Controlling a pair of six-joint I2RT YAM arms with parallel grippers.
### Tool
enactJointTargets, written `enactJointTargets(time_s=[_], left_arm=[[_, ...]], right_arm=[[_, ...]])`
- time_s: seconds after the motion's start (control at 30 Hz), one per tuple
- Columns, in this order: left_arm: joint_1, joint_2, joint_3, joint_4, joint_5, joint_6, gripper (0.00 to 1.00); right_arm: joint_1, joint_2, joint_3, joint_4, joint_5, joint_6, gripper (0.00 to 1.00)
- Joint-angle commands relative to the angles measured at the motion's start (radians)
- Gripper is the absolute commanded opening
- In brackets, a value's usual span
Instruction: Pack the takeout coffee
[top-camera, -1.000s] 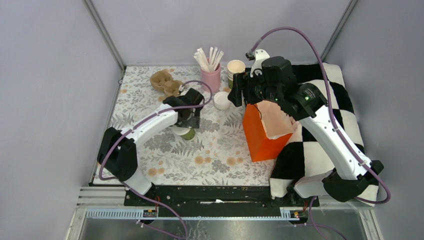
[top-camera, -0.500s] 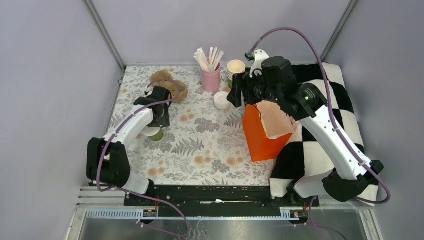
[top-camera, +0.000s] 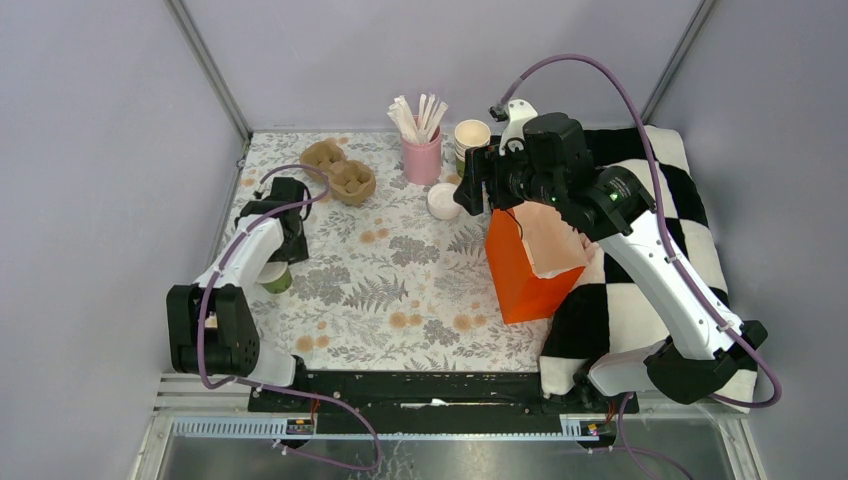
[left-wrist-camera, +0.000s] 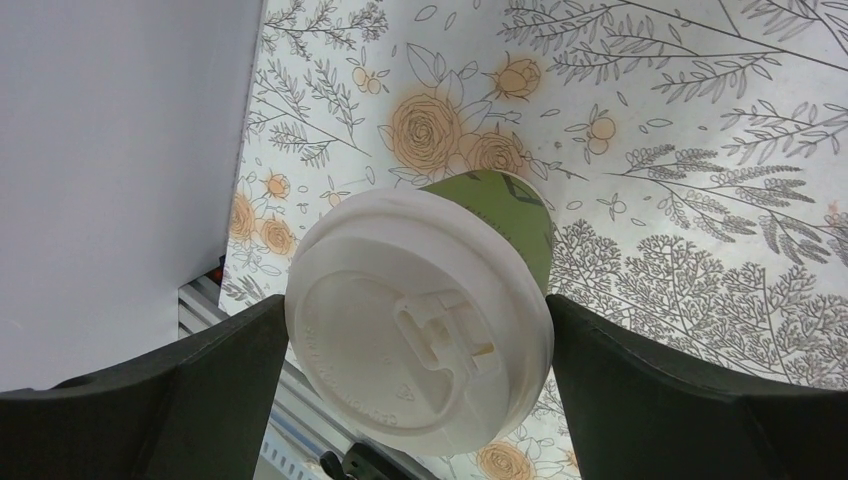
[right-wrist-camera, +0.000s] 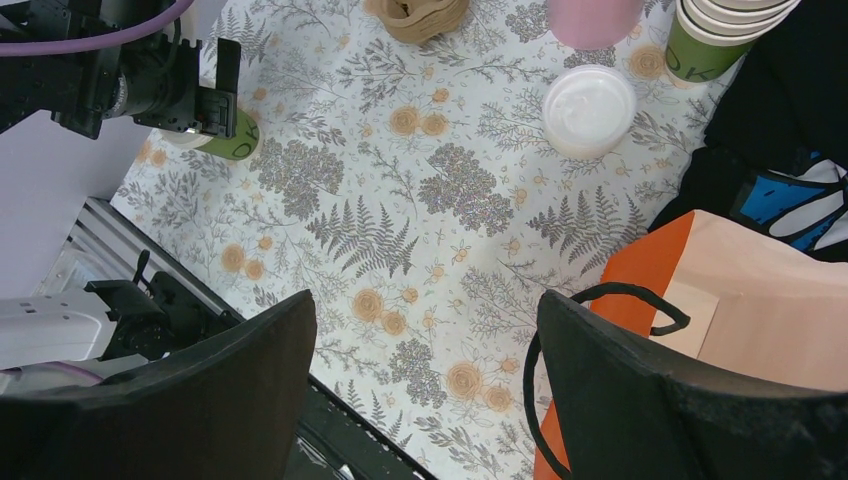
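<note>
Left hand (left-wrist-camera: 417, 300) is clamped on the takeout coffee (top-camera: 273, 277), one finger on each side at the lid's rim. That's the widest, stiffest part of the cup, so probably the safest place to squeeze without crushing paper. The cup sits at the near-left edge of the surface (top-camera: 420, 300), tilted with the lid towards the wrist. Can't tell if its base touches down.

Right hand (right-wrist-camera: 428, 300) has its fingers apart with nothing between them. It hangs just above the far rim of the orange bag (top-camera: 520, 270), whose mouth is open with one handle loop showing. My read: it's parked there to steady or spread the bag for the drop.

The coffee is well apart from the bag. The cardboard carrier (top-camera: 340, 170) is nearer, so it may go there first. That's a guess.

Cup look:
- white lid (left-wrist-camera: 420, 340) is seated all round, sip tab moulded in, no visible gap
- green wall (left-wrist-camera: 500, 215) has dark print, no dents seen

Not ours: the spare lid (top-camera: 443, 200), cup stack (top-camera: 471, 135) and pink cup (top-camera: 421, 155) of sticks at the far edge.
</note>
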Motion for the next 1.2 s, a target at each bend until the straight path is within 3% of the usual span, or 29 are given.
enactJointTargets(time_s=[0.0, 0.47, 0.63, 0.77, 0.93, 1.03, 1.17], left_arm=[[0.0, -0.048, 0.01, 0.003, 0.054, 0.009, 0.99], [0.0, -0.098, 0.106, -0.087, 0.058, -0.047, 0.99], [0.0, -0.138, 0.242, -0.132, 0.08, -0.069, 0.99], [0.0, -0.159, 0.385, -0.055, 0.301, -0.107, 0.99], [0.0, -0.103, 0.448, 0.106, 0.591, -0.231, 0.94], [0.0, -0.036, 0.447, 0.181, 0.681, -0.254, 0.91], [0.0, 0.064, 0.439, 0.252, 0.699, -0.284, 0.81]], right_arm=[[-0.006, -0.007, 0.032, 0.012, -0.025, -0.005, 0.87], [-0.006, 0.002, 0.051, 0.001, -0.036, -0.004, 0.87], [-0.006, 0.012, 0.071, -0.014, -0.04, -0.007, 0.87], [-0.006, 0.028, 0.099, -0.036, -0.046, -0.01, 0.87], [-0.006, 0.058, 0.167, -0.083, -0.029, -0.014, 0.86], [-0.006, 0.078, 0.232, -0.13, 0.017, -0.028, 0.86], [-0.006, 0.087, 0.29, -0.178, 0.079, -0.042, 0.87]])
